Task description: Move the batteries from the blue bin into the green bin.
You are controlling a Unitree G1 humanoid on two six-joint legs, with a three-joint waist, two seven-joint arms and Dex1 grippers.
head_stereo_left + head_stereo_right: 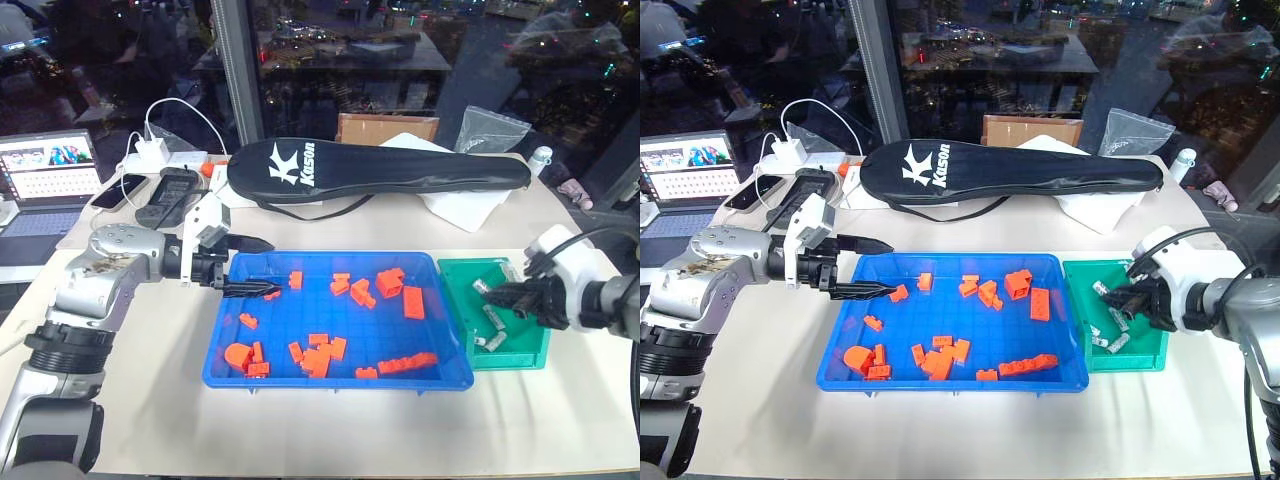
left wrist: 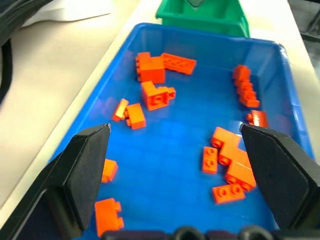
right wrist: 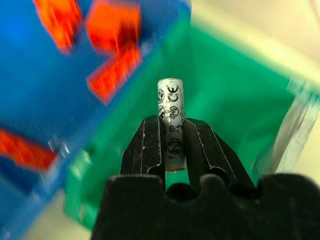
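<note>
The right gripper (image 3: 172, 145) is gripping one battery (image 3: 170, 117) between its jaws, hanging over the green bin (image 1: 528, 351), where several batteries (image 1: 494, 318) are already lying. The left gripper (image 2: 175, 175) is hovering with jaws spread over the blue bin (image 1: 330, 378), where orange bricks (image 2: 152, 95) are showing ahead of its jaws but no batteries, so the task looks nearly finished.

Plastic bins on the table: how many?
2. Large shallow bright-blue plastic bin in the middle, holding orange plastic bricks; smaller green plastic bin beside it on the robot's right, holding silvery cylindrical batteries.

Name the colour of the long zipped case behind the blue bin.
Black with white lettering, clearest in the left eye view.
</note>
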